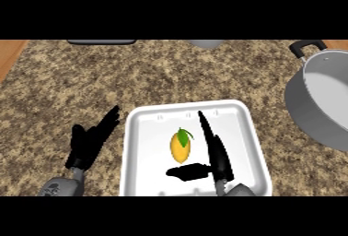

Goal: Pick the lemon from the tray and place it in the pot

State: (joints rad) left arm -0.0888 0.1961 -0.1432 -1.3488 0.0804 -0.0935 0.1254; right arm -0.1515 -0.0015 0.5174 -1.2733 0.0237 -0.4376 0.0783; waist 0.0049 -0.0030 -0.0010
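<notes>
A yellow lemon (pixel 180 146) with a green leaf lies in the middle of the white tray (pixel 145 152). My right hand (pixel 216 154) is over the tray just right of the lemon, fingers straight and pointing away, thumb stretched out left below the fruit; it is open and not touching the lemon. The grey pot (pixel 314 108) with a black handle stands at the right edge, partly cut off. My left hand (pixel 94 138) rests open on the counter left of the tray.
The speckled granite counter (pixel 136 78) stretches behind the tray. A dark object (pixel 102 42) and a grey object (pixel 206 44) sit at the far edge. A wooden strip (pixel 10 55) borders the counter's left side.
</notes>
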